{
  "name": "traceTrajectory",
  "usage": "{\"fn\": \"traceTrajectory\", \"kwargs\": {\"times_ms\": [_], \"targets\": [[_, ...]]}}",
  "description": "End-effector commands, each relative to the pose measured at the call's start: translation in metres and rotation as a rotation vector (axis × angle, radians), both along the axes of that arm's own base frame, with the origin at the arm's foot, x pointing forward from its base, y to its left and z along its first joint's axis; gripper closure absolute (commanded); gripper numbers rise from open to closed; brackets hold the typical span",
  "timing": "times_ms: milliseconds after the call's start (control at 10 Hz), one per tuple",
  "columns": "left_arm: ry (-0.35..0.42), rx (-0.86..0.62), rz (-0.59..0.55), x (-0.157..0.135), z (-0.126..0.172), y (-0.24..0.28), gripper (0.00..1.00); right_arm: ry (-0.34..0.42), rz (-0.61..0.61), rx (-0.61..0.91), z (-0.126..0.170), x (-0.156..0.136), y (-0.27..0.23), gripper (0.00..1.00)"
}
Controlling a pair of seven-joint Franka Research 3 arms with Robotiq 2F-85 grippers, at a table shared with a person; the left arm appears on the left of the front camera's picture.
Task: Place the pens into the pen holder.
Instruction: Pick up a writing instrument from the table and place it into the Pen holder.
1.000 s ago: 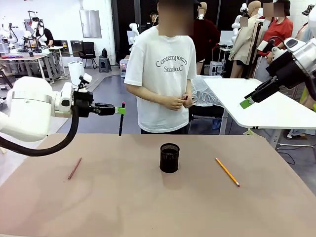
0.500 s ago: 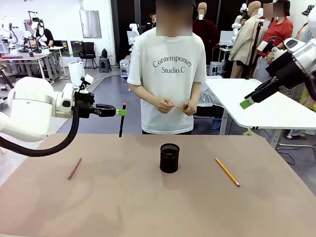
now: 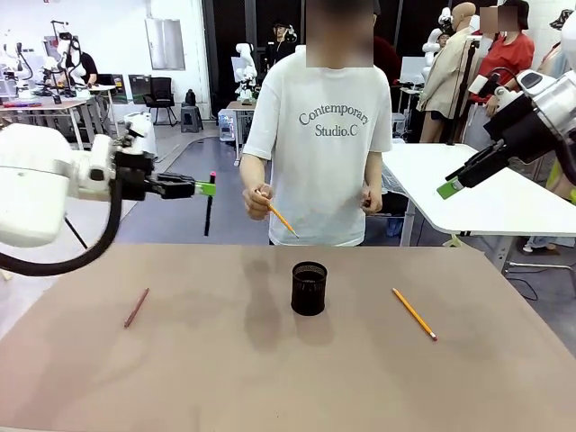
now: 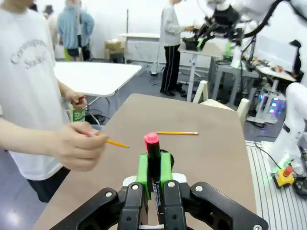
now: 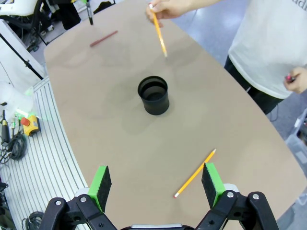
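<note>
One stick of the set, the black pen (image 3: 209, 209) with the red end, hangs upright in my left gripper (image 3: 205, 188), whose fingers are clamped on its upper part. The left wrist view shows its red tip standing between my green pads (image 4: 142, 167), and the front view shows it too. That arm reaches in level, fingers pointing across the table (image 3: 270, 387). Just to the right of this gripper a person's hand (image 3: 256, 203) holds a second orange pencil (image 3: 282, 219), tilted point down. The reddish-brown pencil (image 3: 137, 307) lies flat below my left gripper and a little to its left. The pen holder (image 3: 309, 288) stands upright below and to its right, between my two grippers. My right gripper (image 3: 447, 189) is raised high, angled down, jaws spread wide. Its wrist view looks into the holder's dark mouth, and the orange-yellow pencil (image 5: 194, 173) lies flat just ahead of those fingers.
</note>
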State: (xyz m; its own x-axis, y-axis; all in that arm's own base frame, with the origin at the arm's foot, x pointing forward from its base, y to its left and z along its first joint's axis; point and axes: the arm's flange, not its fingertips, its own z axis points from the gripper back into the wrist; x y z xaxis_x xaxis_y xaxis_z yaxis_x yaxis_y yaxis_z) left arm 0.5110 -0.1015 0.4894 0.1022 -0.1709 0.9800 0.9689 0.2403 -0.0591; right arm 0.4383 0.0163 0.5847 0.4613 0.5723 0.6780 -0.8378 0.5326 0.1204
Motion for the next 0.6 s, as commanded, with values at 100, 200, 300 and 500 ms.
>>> {"fn": "traceTrajectory", "kwargs": {"times_ms": [100, 200, 300, 500], "targets": [[-0.092, 0.001, 0.041, -0.027, 0.016, 0.045, 1.0, -0.004, 0.005, 0.011, 0.001, 0.0, 0.0, 0.0], [-0.092, 0.014, 0.059, -0.028, 0.019, 0.051, 1.0, -0.004, 0.005, 0.011, 0.001, 0.0, 0.0, 0.0], [-0.087, 0.032, 0.082, -0.032, 0.021, 0.051, 1.0, -0.004, 0.005, 0.011, 0.001, 0.0, 0.0, 0.0], [-0.064, 0.003, 0.048, -0.021, 0.026, 0.051, 1.0, -0.004, 0.005, 0.011, 0.001, 0.0, 0.0, 0.0]]}}
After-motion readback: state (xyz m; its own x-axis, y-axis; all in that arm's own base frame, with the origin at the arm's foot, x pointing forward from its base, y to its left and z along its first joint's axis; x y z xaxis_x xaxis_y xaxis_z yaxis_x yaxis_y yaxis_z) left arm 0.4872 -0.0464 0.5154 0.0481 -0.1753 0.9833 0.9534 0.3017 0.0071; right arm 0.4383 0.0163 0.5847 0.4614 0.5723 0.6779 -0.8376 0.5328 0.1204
